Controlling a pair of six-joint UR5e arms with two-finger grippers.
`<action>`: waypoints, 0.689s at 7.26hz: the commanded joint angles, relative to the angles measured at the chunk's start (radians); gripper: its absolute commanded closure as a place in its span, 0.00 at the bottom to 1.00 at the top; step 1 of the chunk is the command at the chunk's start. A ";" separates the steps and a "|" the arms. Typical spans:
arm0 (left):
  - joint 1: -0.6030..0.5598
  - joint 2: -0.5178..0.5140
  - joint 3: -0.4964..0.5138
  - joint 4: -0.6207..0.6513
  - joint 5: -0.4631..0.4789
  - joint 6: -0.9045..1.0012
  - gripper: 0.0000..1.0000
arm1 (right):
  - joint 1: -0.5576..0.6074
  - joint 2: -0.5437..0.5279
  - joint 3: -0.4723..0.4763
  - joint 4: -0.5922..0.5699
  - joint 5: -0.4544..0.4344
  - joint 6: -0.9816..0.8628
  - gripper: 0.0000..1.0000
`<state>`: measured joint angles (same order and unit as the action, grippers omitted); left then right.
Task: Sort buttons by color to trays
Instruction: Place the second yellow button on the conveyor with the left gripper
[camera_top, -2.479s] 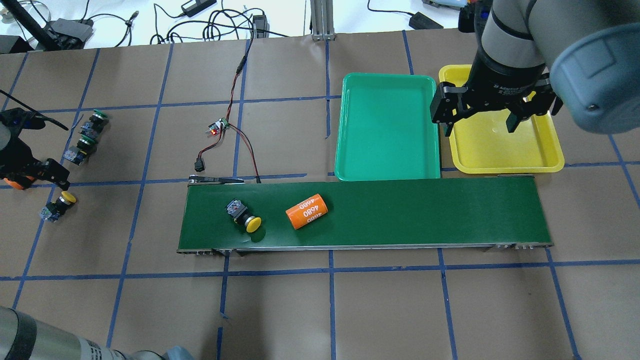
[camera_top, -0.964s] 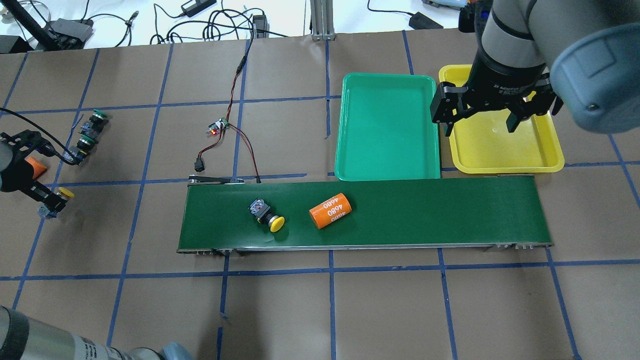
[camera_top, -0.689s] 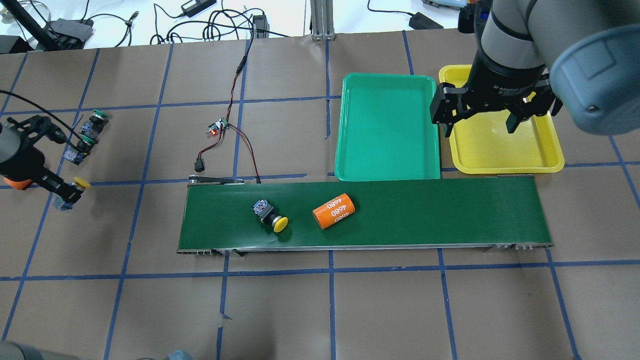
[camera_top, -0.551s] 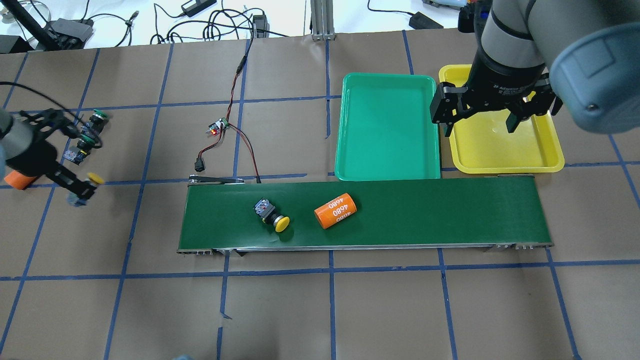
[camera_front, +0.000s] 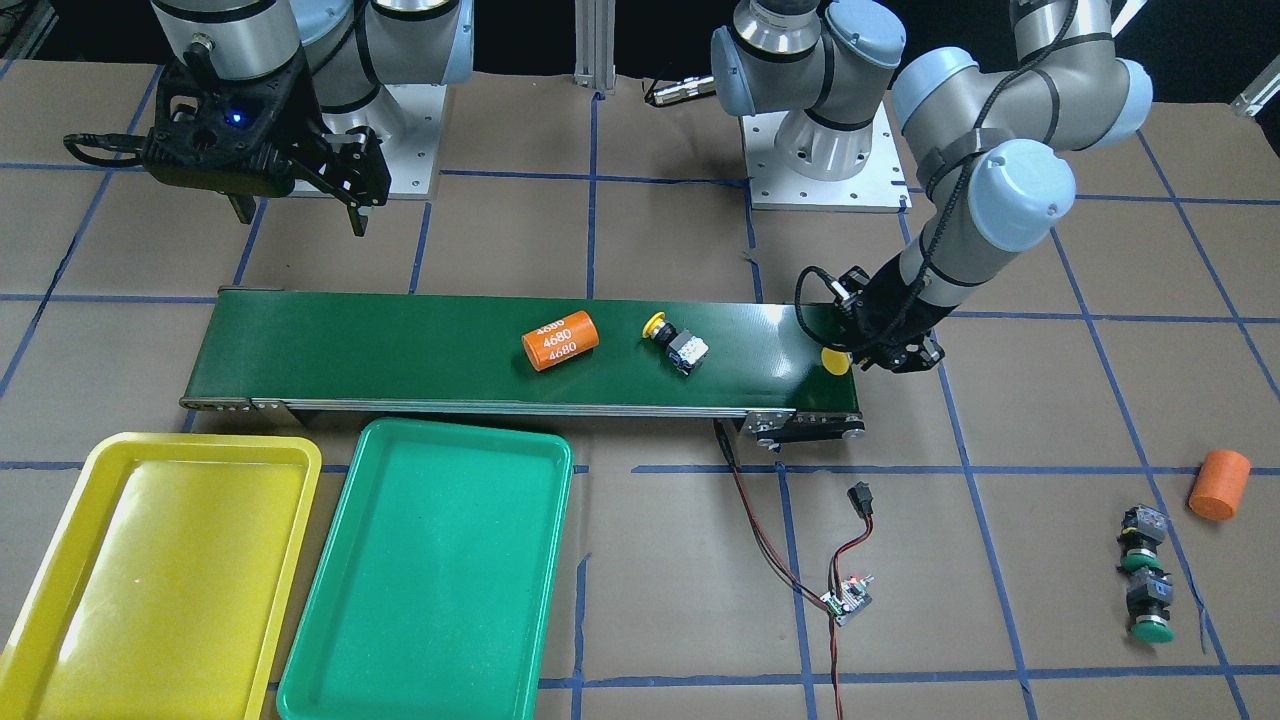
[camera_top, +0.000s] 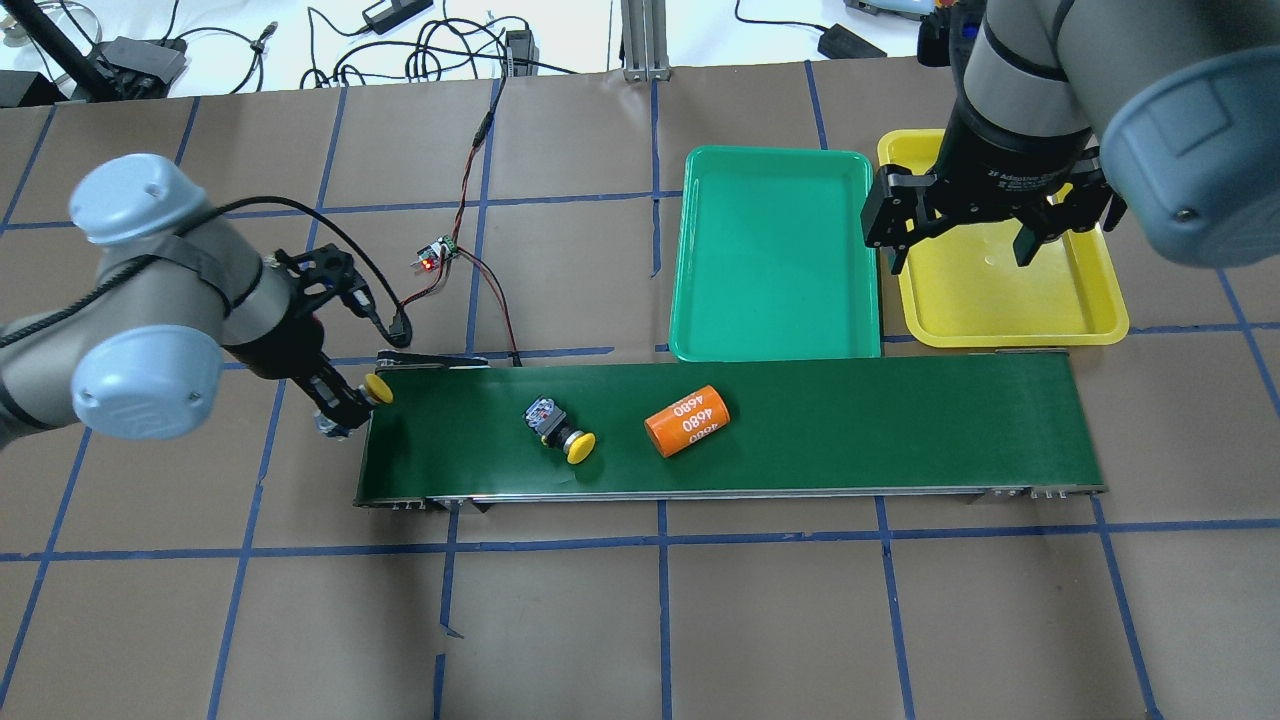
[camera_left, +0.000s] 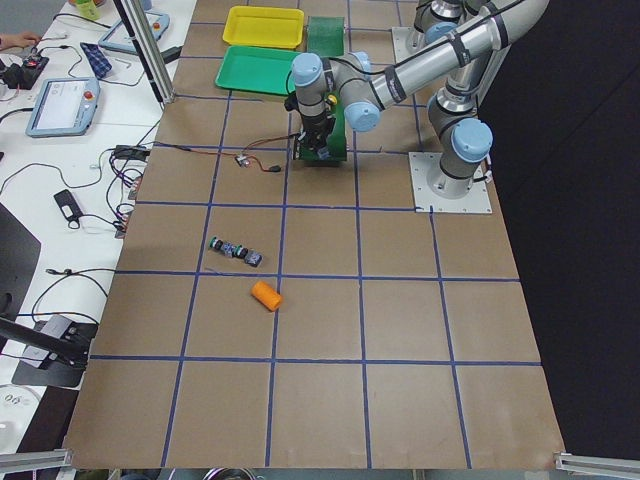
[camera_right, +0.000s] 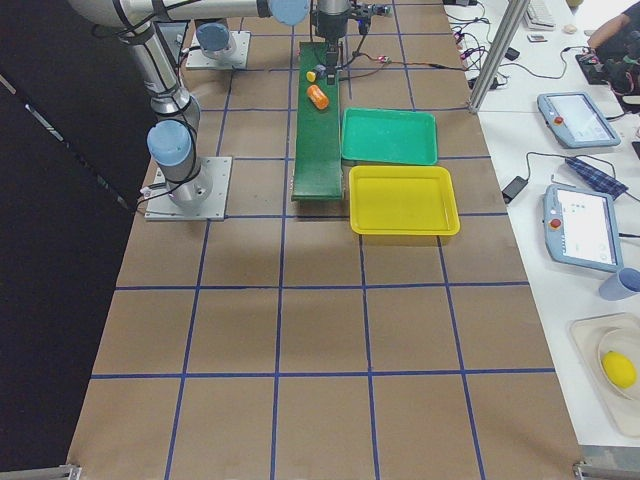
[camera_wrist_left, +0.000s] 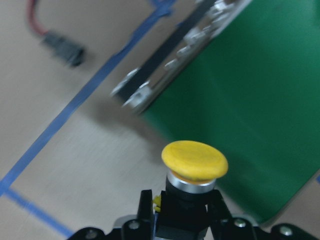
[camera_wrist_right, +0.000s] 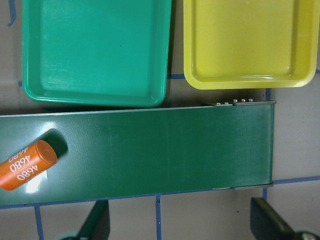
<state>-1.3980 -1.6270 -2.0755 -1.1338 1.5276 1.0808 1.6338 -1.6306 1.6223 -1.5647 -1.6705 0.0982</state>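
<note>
Brown paper table, blue tape lines. Left gripper squeezes yellow button, cap at 12 o'clock past fingers. Right gripper spread wide.

The long dark green conveyor belt lies bare from the orange cylinder marked "4680" to its right end, a wide lane. The right end effector hangs high near that end, jaws spread. The shallow green plastic tray and shallow yellow plastic tray both show bare floors. Mid-belt, the cylinder and a loose yellow-capped push-button lie near each other. The left end effector, clamped on a second yellow-capped push-button, fills the belt's left end. A small circuit board with red-black wires lies on the bench just beyond that end.
</note>
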 joint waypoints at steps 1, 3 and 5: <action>-0.058 -0.004 -0.014 0.015 -0.006 -0.022 1.00 | -0.002 0.000 0.001 0.000 0.000 0.000 0.00; -0.122 -0.030 -0.017 0.099 -0.006 -0.195 0.15 | -0.002 0.000 0.001 0.000 0.000 0.000 0.00; -0.060 -0.001 -0.002 0.100 0.000 -0.228 0.00 | -0.002 0.000 0.001 0.000 0.000 0.000 0.00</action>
<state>-1.4952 -1.6429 -2.0855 -1.0391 1.5265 0.8791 1.6322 -1.6306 1.6229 -1.5646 -1.6705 0.0982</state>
